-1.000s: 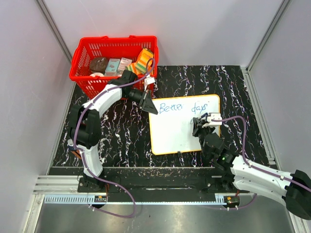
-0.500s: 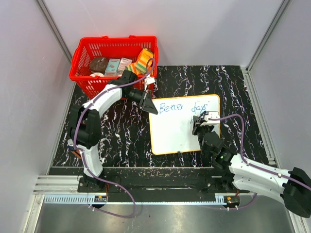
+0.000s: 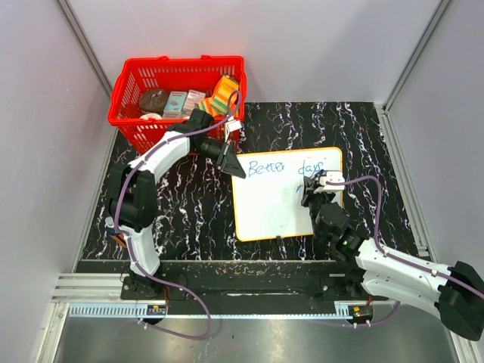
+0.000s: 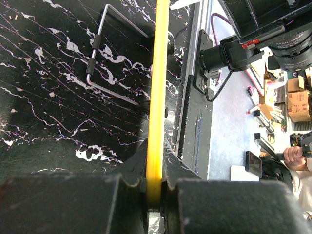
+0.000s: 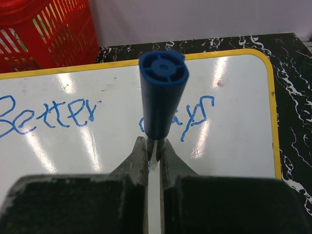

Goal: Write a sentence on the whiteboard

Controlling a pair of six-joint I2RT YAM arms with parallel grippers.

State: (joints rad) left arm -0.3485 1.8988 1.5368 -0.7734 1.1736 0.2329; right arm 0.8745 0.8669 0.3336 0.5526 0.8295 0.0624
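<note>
The whiteboard stands tilted on the black marbled table, white with a yellow rim. The sentence reads "Better days" in thin blue letters along its far edge; it also shows in the right wrist view. The start of a second line shows below "days". My left gripper is shut on the whiteboard's far left corner; the left wrist view shows the yellow rim pinched between the jaws. My right gripper is shut on a blue marker, in front of the board below "days".
A red basket with several packaged items stands at the far left, just behind the left arm. A metal wire stand shows under the board in the left wrist view. Grey walls enclose the table on three sides.
My right gripper with the marker has shifted slightly in front of the board below "days". The left gripper and the whiteboard have not moved.
</note>
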